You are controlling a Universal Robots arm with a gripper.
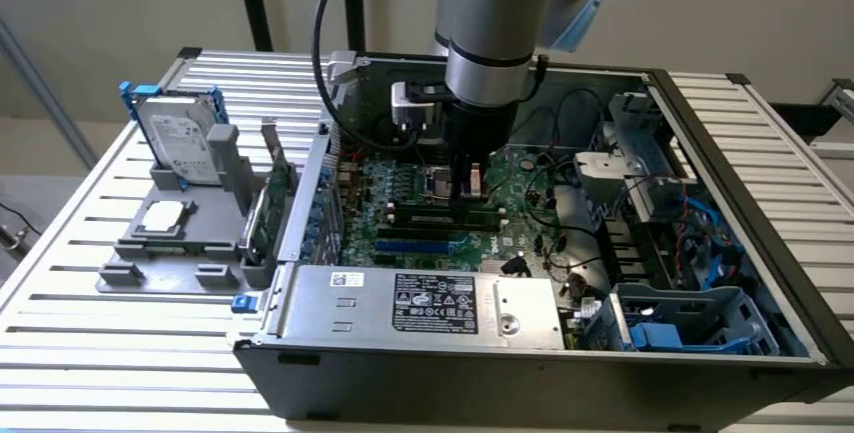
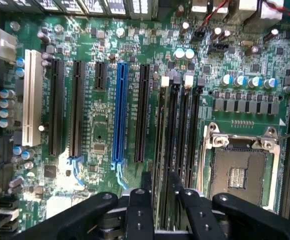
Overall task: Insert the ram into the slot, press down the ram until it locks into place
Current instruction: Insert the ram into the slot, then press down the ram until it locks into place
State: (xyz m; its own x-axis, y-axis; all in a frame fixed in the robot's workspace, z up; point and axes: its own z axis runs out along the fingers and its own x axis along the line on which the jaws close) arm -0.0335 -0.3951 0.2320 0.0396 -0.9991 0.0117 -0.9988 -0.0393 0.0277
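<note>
**Gripper over the memory slots, ram edge-on between its jaws**

The arm reaches down into the open case (image 1: pixel 400 373), which lies on a slatted table (image 1: pixel 120 353). The gripper (image 1: pixel 466 191) hangs low over the motherboard (image 1: pixel 400 245), just on the near side of the CPU socket (image 1: pixel 434 181).

In the wrist view the gripper (image 2: pixel 159 177) straddles the outermost of four parallel memory slots, the one farthest from the CPU socket (image 2: pixel 239 170) and closest to the black and blue (image 2: pixel 119 110) expansion slots. The ram (image 2: pixel 162 140) shows as a thin strip along that slot, passing between the jaws. The jaws stand narrow, one on each side of it. I cannot tell whether they pinch it, or whether it is seated.

At the exterior view's left, outside the case, a grey fixture (image 1: pixel 160 248) holds a hard drive (image 1: pixel 180 138).
</note>
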